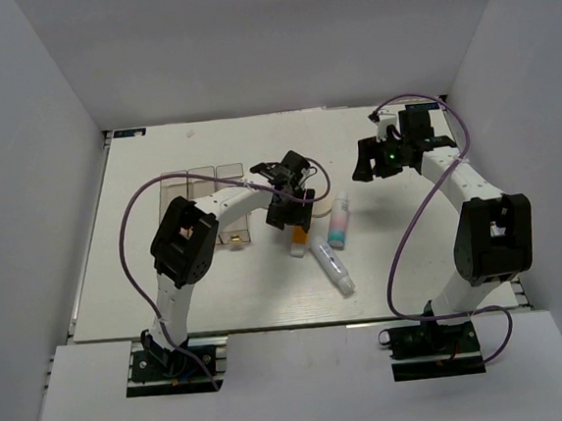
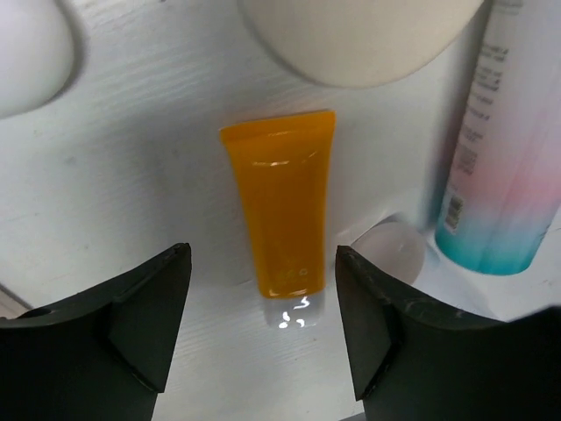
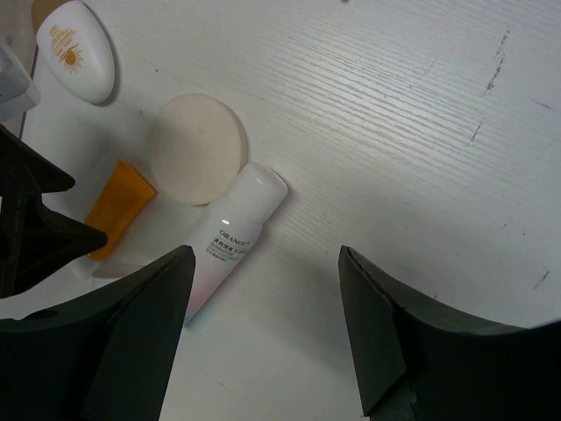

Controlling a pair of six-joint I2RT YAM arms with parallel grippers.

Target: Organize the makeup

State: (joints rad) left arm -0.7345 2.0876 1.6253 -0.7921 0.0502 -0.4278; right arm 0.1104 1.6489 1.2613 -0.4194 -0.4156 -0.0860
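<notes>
Two spread fingers of left gripper (image 2: 263,294) are set astride flat orange plastic tube (image 2: 279,206); descent should be kept centred, tube pinched mid-body. Right gripper (image 3: 267,338) released, empty.

three clear boxes (image 1: 203,184), white table (image 1: 206,138)

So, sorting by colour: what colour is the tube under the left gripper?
Orange; the tube shows best in left wrist view.

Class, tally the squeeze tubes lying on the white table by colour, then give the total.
Orange plastic squeeze tube: 1
White plastic squeeze tube: 1
Total: 2
</notes>
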